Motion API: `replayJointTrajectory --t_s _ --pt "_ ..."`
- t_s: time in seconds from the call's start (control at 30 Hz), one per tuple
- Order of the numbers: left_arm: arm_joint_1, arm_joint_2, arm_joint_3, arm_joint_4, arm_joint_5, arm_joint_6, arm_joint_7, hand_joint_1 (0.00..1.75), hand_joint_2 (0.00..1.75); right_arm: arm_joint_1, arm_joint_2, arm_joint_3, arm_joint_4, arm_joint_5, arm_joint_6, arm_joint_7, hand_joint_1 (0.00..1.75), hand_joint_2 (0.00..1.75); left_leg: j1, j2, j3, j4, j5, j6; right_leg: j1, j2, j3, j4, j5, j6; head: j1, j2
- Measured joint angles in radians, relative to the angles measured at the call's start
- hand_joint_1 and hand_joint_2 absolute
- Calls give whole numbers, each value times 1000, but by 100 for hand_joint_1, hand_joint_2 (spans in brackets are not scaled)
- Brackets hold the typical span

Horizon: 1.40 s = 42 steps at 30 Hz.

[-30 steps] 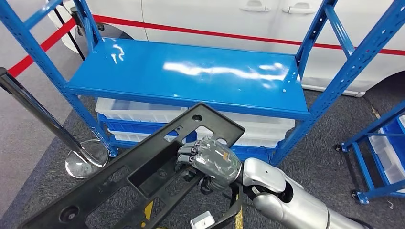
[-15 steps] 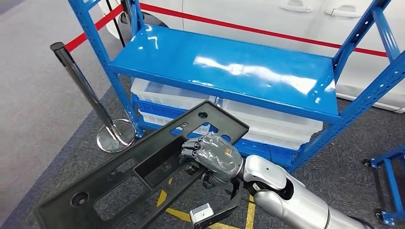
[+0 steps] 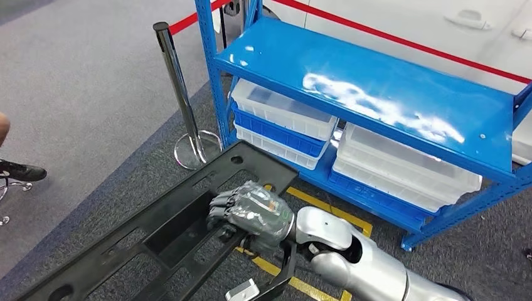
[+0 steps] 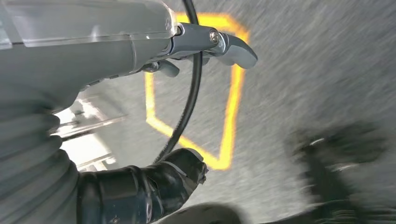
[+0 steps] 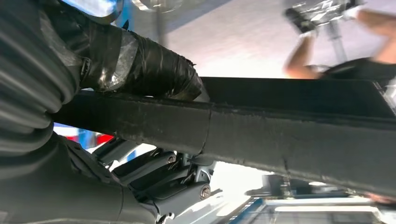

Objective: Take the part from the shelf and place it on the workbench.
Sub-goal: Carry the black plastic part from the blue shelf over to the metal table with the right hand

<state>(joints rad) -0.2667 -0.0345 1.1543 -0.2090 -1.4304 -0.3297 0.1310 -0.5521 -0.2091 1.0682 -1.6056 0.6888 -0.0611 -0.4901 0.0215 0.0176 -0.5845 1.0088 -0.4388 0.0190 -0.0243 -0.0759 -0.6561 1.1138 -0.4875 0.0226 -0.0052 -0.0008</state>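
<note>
One long black part (image 3: 157,232) was held by the right hand (image 3: 251,210), whose fingers were closed around a bar of its frame, and it was carried low above the grey carpet, well clear of the blue shelf (image 3: 383,94). Compared with a second earlier, the shelf and the steel post (image 3: 182,94) were shifted to the right in the head view, so the robot was judged to be turning away toward the workbench. The left hand (image 4: 140,93) was seen sharply in the wrist view, probably empty with its fingers apart.
</note>
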Motion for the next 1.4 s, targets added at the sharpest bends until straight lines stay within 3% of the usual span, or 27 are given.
replayJointTrajectory --t_s 0.03,0.07,0.1,0.13,0.2,0.3,0.37,0.43,0.5,0.53,0.6,0.63,0.67,0.73,0.77,0.83,0.9,0.93,0.97,1.0,1.07,1.13,1.17,1.23,1.3,1.37,1.4 --pt "-19 -1 -4 0 -2 1 1 0 175 -1 3 4 6 -1 -3 1 175 175 -1 -10 -10 0 9 7 -1 40 -17 60 -48 -1 0 0" --pt "-32 -4 -8 0 -3 5 1 0 175 -1 4 8 12 -2 -8 1 175 175 -4 -21 -20 2 17 12 1 62 -34 126 -92 -4 0 0" --pt "-40 -7 -13 0 -4 10 0 0 175 0 4 10 19 -3 -12 2 175 175 -8 -32 -31 3 25 15 5 72 -45 180 -121 -6 0 0" --pt "-45 -11 -19 0 -5 15 0 0 175 1 3 12 27 -3 -15 2 175 175 -12 -44 -42 6 33 16 8 76 -43 206 -131 -11 0 0" --pt "-46 -19 -28 0 -5 18 2 0 175 2 3 13 40 -4 -21 3 175 175 -18 -68 -64 13 46 15 15 82 11 146 -94 -24 0 0" --pt "-50 -37 -38 0 -5 21 3 0 175 2 4 14 54 -4 -28 2 175 175 -18 -102 -90 17 70 8 21 138 123 -49 -43 -44 0 0" --pt "-53 -45 -46 0 -4 22 4 0 175 3 5 14 61 -5 -31 2 175 175 -13 -124 -99 8 91 -5 24 150 138 -85 -33 -43 0 0" --pt "-52 -46 -51 0 0 21 7 0 175 3 7 15 69 -5 -32 2 175 175 -13 -131 -104 -1 101 -18 23 124 133 -99 -12 -45 1 0" --pt "-52 -49 -55 0 6 19 15 0 175 4 12 15 76 -6 -36 1 175 175 -17 -88 -125 40 51 -27 18 93 123 -114 10 -54 0 0" --pt "-53 -50 -60 0 11 19 18 0 175 6 14 16 81 -6 -38 -1 175 175 -15 -57 -142 93 2 -30 19 78 114 -115 19 -57 0 0" --pt "-55 -53 -70 0 20 17 22 0 175 10 15 18 91 -8 -42 -6 175 175 -8 -28 -173 224 -75 -39 21 48 90 -109 31 -59 -1 0" --pt "-55 -55 -74 0 26 15 22 0 175 12 15 19 96 -8 -43 -9 175 175 -4 -24 -179 274 -80 -44 21 33 76 -103 35 -57 -1 0" --pt "-55 -56 -77 0 32 12 18 0 175 13 15 21 102 -9 -44 -11 175 175 -2 -22 -171 296 -59 -48 21 18 63 -97 39 -55 -1 0" --pt "-54 -59 -80 0 46 5 7 0 175 13 15 22 111 -10 -45 -13 175 175 1 -4 -107 240 1 -51 21 -11 39 -84 45 -49 -1 0" --pt "-55 -60 -82 0 52 1 2 0 175 13 15 22 114 -10 -46 -13 175 175 -3 17 -55 175 3 -51 22 -23 31 -78 48 -46 -2 0" --pt "-59 -61 -88 0 61 -4 -2 0 175 12 15 22 121 -11 -48 -14 175 175 -15 49 25 53 -33 -36 24 -47 26 -72 55 -36 -1 0" --pt "-59 -61 -94 0 65 -7 -3 0 175 11 18 22 126 -11 -50 -15 175 175 -25 42 37 10 -46 -14 23 -70 27 -75 65 -24 -1 0" --pt "-58 -61 -97 0 66 -8 -4 0 175 10 19 22 129 -11 -50 -16 175 175 -24 32 34 5 -38 -3 21 -66 26 -73 66 -17 -1 0" --pt "-56 -61 -99 0 66 -8 -5 0 175 10 20 22 131 -12 -51 -18 175 175 -23 22 30 0 -29 8 17 -42 22 -63 54 -11 -1 0" --pt "-54 -62 -100 0 66 -8 -7 0 175 10 20 22 134 -12 -53 -20 175 175 -20 12 26 -5 -20 19 15 -8 11 -34 28 -7 0 0" --pt "-53 -62 -104 0 67 -5 -12 0 175 12 19 22 140 -12 -58 -25 175 175 -20 -9 11 -6 -4 32 12 60 -33 79 -50 -4 1 0" --pt "-51 -62 -108 0 68 -1 -16 0 175 16 18 23 149 -7 -64 -29 175 175 -25 -37 -9 -1 9 36 13 75 -72 190 -100 -6 1 0" --pt "-49 -62 -110 0 69 0 -18 0 175 17 18 23 153 -5 -66 -31 175 175 -27 -52 -18 2 14 36 13 76 -69 202 -98 -9 1 0" --pt "-46 -62 -115 0 69 4 -22 0 175 17 18 23 160 -4 -69 -31 175 175 -28 -82 -32 12 21 33 16 90 -6 109 -48 -20 1 0" --pt "-45 -65 -121 0 72 9 -24 0 175 15 18 23 165 -4 -70 -32 175 175 -28 -108 -44 20 27 25 17 133 67 -19 -10 -32 0 0" --pt "-45 -67 -124 0 77 20 -25 0 175 13 18 23 168 -4 -72 -33 175 175 -22 -130 -57 23 36 12 20 155 88 -68 -5 -37 0 0" --pt "-43 -67 -125 0 78 27 -25 0 175 12 19 23 170 -4 -73 -33 175 175 -19 -142 -61 22 41 5 22 146 88 -74 -1 -37 1 0"
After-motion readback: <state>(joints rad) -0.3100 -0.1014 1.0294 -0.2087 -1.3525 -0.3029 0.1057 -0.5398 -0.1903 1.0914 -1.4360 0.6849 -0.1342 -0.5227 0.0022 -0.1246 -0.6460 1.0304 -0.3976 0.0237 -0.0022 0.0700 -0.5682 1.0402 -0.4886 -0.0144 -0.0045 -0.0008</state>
